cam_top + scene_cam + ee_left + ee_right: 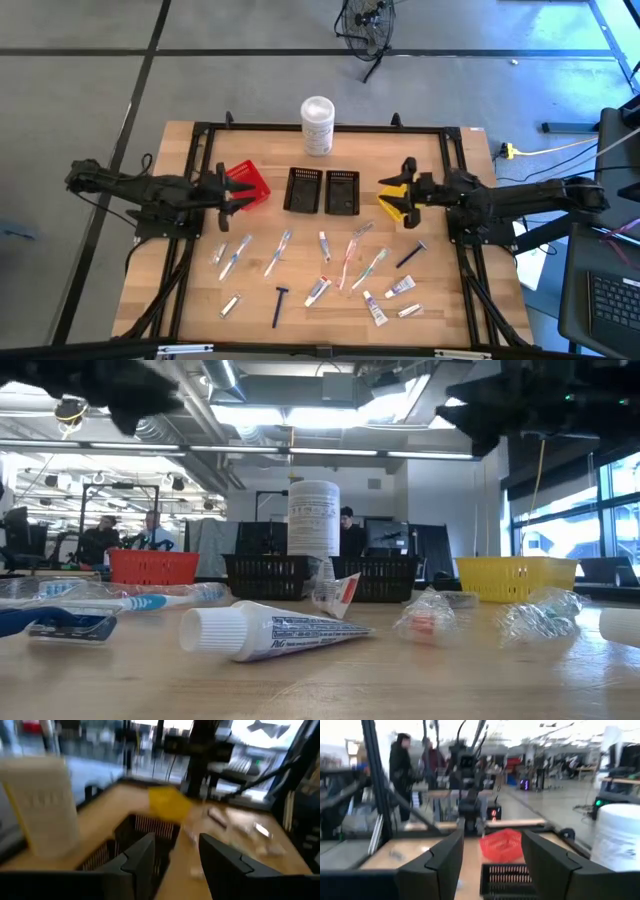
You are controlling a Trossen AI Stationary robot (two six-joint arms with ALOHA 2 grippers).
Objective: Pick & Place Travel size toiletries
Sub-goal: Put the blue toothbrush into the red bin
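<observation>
Two dark arms hang above a wooden desk (150, 290), one at each side edge, both pointed toward the middle. Left gripper (243, 192) sits over the red bin (248, 187), its jaws parted and holding nothing; right gripper (400, 193) sits over the yellow bin (393, 203), jaws likewise apart and empty. Between the two coloured bins stand two black bins (323, 191), side by side, and behind them, at the middle of the far edge, a tall white canister (317, 125) stands upright. The travel size toiletries (320, 265) lie scattered across the near half of the desk, apart from both grippers: pale toothbrushes (277, 252) toward the centre, small white tubes (376, 309) toward the near right corner, and a dark blue razor (279, 305) close to the near edge. Seen from desk height, one capped white tube (265, 632) lies on its side nearest the camera. People (152, 532) show in the room beyond the desk.
</observation>
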